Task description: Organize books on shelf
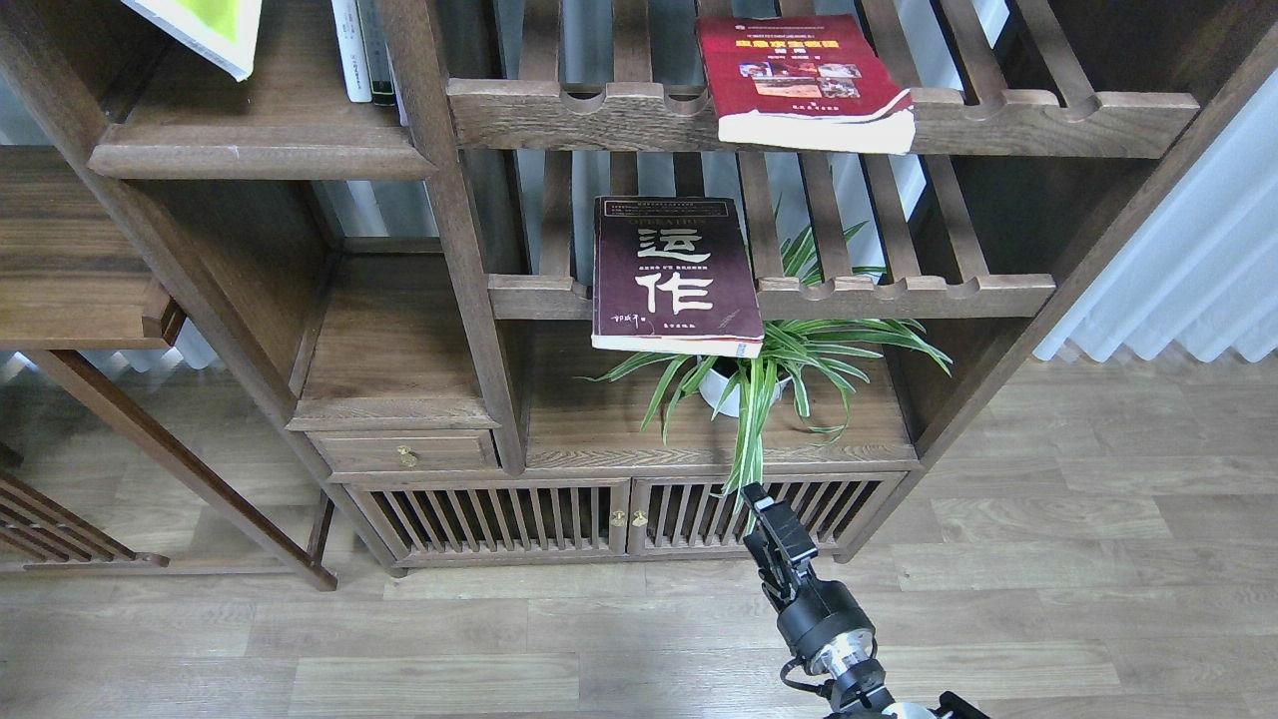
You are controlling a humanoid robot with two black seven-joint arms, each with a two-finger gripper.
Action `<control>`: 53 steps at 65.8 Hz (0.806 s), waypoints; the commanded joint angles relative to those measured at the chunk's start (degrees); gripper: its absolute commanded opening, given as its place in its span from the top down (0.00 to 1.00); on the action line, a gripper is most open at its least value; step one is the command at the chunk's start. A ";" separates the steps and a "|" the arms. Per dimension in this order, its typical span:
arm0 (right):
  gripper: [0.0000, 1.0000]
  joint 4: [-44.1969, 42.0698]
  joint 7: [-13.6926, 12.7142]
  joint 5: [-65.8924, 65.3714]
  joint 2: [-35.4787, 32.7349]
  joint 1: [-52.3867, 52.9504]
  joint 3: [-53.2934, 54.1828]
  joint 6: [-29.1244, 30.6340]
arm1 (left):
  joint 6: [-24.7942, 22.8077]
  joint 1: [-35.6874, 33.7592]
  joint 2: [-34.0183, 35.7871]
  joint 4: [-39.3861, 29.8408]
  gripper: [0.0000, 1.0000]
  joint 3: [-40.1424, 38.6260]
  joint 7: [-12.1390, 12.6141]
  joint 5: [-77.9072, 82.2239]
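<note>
The yellow-green and white book (205,22) shows only as a tilted corner at the top left edge, above the solid dark-brown shelf (262,152); what holds it is out of view. Flat on the middle slatted rack lies the dark maroon book (671,272), its front overhanging the rail. On the upper slatted rack rests the red book (802,80), also overhanging. My right gripper (761,507) hangs low in front of the cabinet doors, far below all books, seen dark and lengthwise. My left gripper is out of view.
Thin white- and dark-spined books (361,50) stand upright at the shelf's right end against the post. A potted spider plant (764,374) sits below the maroon book. A drawer with a brass knob (406,455) and slatted cabinet doors (559,517) lie lower.
</note>
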 commanded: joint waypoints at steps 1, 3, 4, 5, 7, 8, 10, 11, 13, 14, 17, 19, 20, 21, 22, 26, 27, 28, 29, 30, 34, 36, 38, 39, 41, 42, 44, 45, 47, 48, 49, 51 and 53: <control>0.01 0.00 0.00 0.00 0.00 0.01 -0.02 0.00 | 0.00 -3.91 -0.47 3.16 0.96 2.92 0.00 1.79; 0.01 0.00 0.00 0.00 0.00 0.01 -0.02 0.00 | 0.00 -4.61 -0.56 3.86 0.96 3.53 0.00 2.31; 0.01 0.00 0.00 0.00 0.00 0.01 -0.02 0.00 | 0.00 -4.79 -0.65 4.04 0.96 3.62 0.00 2.49; 0.01 0.00 0.00 0.00 0.00 0.01 -0.02 0.00 | 0.00 -5.05 -0.99 4.21 0.96 3.88 0.00 2.84; 0.01 0.00 0.00 0.00 0.00 0.01 -0.02 0.00 | 0.00 -6.11 -1.78 5.09 0.96 4.68 0.00 3.54; 0.01 0.00 0.00 0.00 0.00 0.01 -0.02 0.00 | 0.00 -6.29 -1.96 5.27 0.96 4.85 0.00 3.72; 0.01 0.00 0.00 0.00 0.00 0.01 -0.02 0.00 | 0.00 -6.99 -2.66 5.80 0.96 5.47 0.00 4.51; 0.01 0.00 0.00 0.00 0.00 0.01 -0.02 0.00 | 0.00 -7.17 -2.75 5.97 0.96 5.64 0.00 4.78; 0.01 0.09 0.00 0.00 0.00 0.01 -0.02 0.00 | 0.00 -7.60 -3.02 6.41 0.96 6.08 0.00 5.39; 0.01 0.09 0.00 0.00 0.00 0.01 -0.02 0.00 | 0.00 -7.78 -3.11 6.59 0.96 6.17 0.00 5.74; 0.01 0.17 0.00 0.00 0.00 0.01 -0.02 0.00 | 0.00 -8.83 -3.54 7.47 0.96 6.79 0.00 6.45; 0.01 0.35 0.00 0.00 0.00 -0.08 -0.02 0.00 | 0.00 -10.24 -3.90 8.87 0.96 8.02 0.00 7.24; 0.01 0.44 0.00 0.00 0.00 -0.08 -0.02 0.00 | 0.00 -10.50 -3.90 9.22 0.96 8.37 0.00 7.33; 0.01 0.44 0.00 0.00 0.00 -0.08 -0.02 0.00 | 0.00 -10.77 -3.90 9.75 0.96 8.72 0.00 7.33; 0.01 0.52 0.00 0.00 0.00 -0.08 -0.02 0.00 | 0.00 -10.94 -3.90 10.01 0.96 8.98 0.00 7.41; 0.01 0.53 0.00 0.00 0.00 -0.08 -0.02 0.00 | 0.00 -11.82 -3.99 11.86 0.96 10.39 0.00 7.50; 0.01 0.61 0.00 0.00 0.00 -0.08 -0.02 0.00 | 0.00 -12.00 -4.07 12.12 0.96 10.48 0.00 7.50; 0.01 0.61 0.00 0.00 0.00 -0.08 -0.02 0.00 | 0.00 -12.52 -4.16 12.74 0.96 11.00 0.00 7.50; 0.01 0.61 0.00 0.00 0.00 -0.08 -0.02 0.00 | 0.00 -12.70 -4.25 13.00 0.96 11.09 0.00 7.59; 0.01 0.61 0.00 0.00 0.00 -0.08 -0.02 0.00 | 0.00 -12.97 -4.34 13.35 0.96 11.27 0.00 7.68; 0.01 0.70 0.00 0.00 0.00 -0.08 -0.02 0.00 | 0.00 -14.19 -5.30 15.46 0.96 12.06 0.00 8.12; 0.01 0.70 0.00 0.00 0.00 -0.08 -0.02 0.00 | 0.00 -14.55 -5.57 16.17 0.96 12.15 0.00 8.38; 0.01 0.70 0.00 0.00 0.00 -0.08 -0.02 0.00 | 0.00 -15.16 -6.00 17.30 0.96 12.41 0.00 8.73; 0.01 0.70 0.00 0.00 0.00 -0.08 -0.10 0.00 | 0.00 -15.51 -6.18 17.75 0.96 12.50 0.00 8.91; 0.01 0.70 0.00 0.00 0.00 -0.08 -0.19 0.00 | 0.00 -15.78 -6.36 18.36 0.96 12.59 0.00 9.00; 0.01 0.70 0.00 0.00 0.00 -0.08 -0.28 0.00 | 0.00 -16.13 -6.62 18.98 0.96 12.68 0.00 9.08; 0.01 0.70 0.00 0.00 0.00 -0.08 -0.28 0.00 | 0.00 -16.57 -7.15 19.77 0.96 12.85 0.00 9.08; 0.01 0.79 0.00 0.00 0.00 -0.08 -0.37 0.00 | 0.00 -16.75 -7.32 20.03 0.96 12.94 0.00 9.08; 0.01 0.79 -0.09 0.00 0.00 -0.08 -0.37 0.00 | 0.00 -17.10 -7.85 20.74 0.96 13.12 0.00 9.17; 0.01 0.79 -0.09 0.00 0.00 -0.08 -0.37 0.00 | 0.00 -17.53 -8.20 21.44 0.96 13.38 0.00 9.17; 0.01 0.79 -0.09 0.00 0.00 -0.08 -0.37 0.00 | 0.00 -17.80 -8.38 21.70 0.96 13.55 0.00 9.17; 0.01 0.79 0.00 0.00 0.00 -0.08 -0.37 0.00 | 0.00 -18.33 -8.73 22.41 0.96 13.82 0.00 9.26; 0.01 0.70 -0.09 0.00 0.00 -0.08 -0.37 0.00 | 0.00 -19.11 -9.08 23.46 0.96 14.34 0.00 9.26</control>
